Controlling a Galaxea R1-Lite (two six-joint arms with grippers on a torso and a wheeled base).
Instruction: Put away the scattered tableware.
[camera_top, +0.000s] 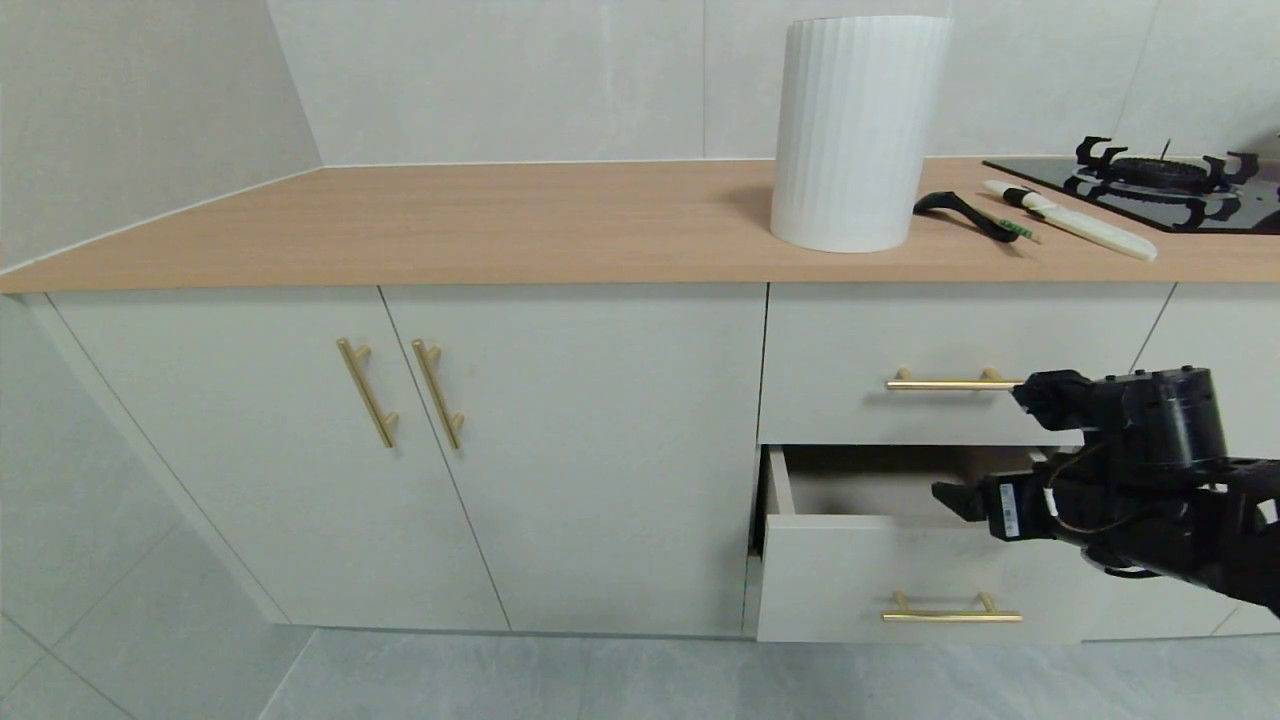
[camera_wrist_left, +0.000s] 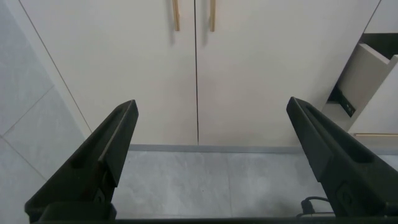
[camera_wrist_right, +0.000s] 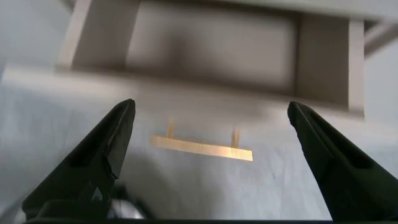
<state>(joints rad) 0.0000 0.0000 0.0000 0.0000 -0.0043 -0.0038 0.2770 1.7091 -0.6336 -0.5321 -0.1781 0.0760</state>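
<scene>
On the wooden counter (camera_top: 450, 220), a black-handled utensil (camera_top: 965, 213) and a white knife (camera_top: 1075, 222) lie to the right of a tall white ribbed container (camera_top: 855, 130). Below them the lower drawer (camera_top: 900, 570) is pulled out, and what I see of its inside holds nothing. My right gripper (camera_top: 1000, 445) hovers open over that drawer. In the right wrist view my right gripper (camera_wrist_right: 211, 107) looks down on the drawer's inside (camera_wrist_right: 211, 43) and its gold handle (camera_wrist_right: 202, 148). My left gripper (camera_wrist_left: 211, 107) hangs open low in front of the cabinet doors, holding nothing.
A black gas hob (camera_top: 1150, 180) sits at the counter's far right. The upper drawer (camera_top: 950, 381) above the pulled-out one is closed. Two closed cabinet doors (camera_top: 400, 450) with gold handles stand to the left, over grey floor tiles (camera_wrist_left: 186, 180). The pulled-out drawer's side (camera_wrist_left: 373, 74) juts out.
</scene>
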